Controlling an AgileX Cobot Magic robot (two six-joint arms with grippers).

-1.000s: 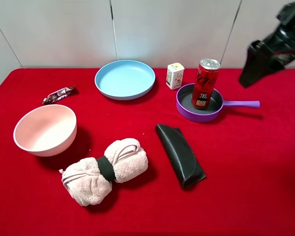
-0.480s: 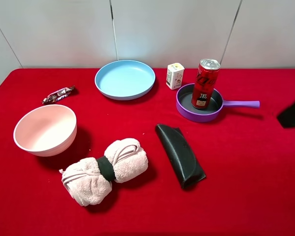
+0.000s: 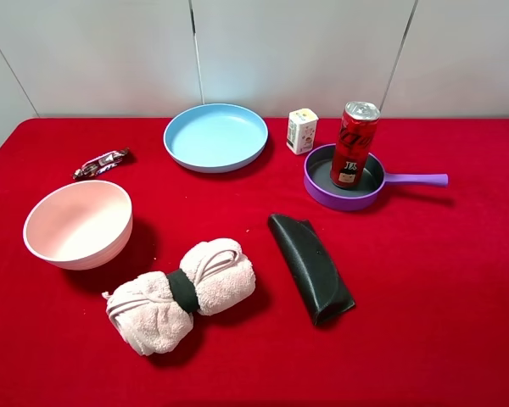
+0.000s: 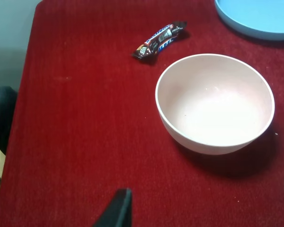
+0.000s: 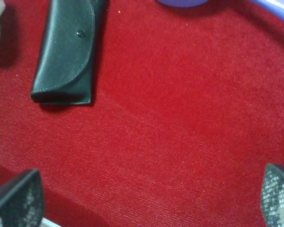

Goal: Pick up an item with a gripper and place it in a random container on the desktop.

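right gripper [image 5: 151,201] fingers [image 5: 16,198] spread wide over bare red desktop [image 3: 441,280], holding nothing; left gripper [image 4: 117,210] shows one finger tip only, cannot tell its spread. red can [image 3: 355,145] stands upright inside the purple pan [image 3: 343,193], so the placing looks done; nothing left but clearing off. count: one can, one pan, one blue plate [image 3: 215,136], one pink bowl [image 3: 77,223], one carton [image 3: 302,131], one towel roll [image 3: 182,294], one black case [image 3: 310,266], one candy bar [image 3: 102,163].
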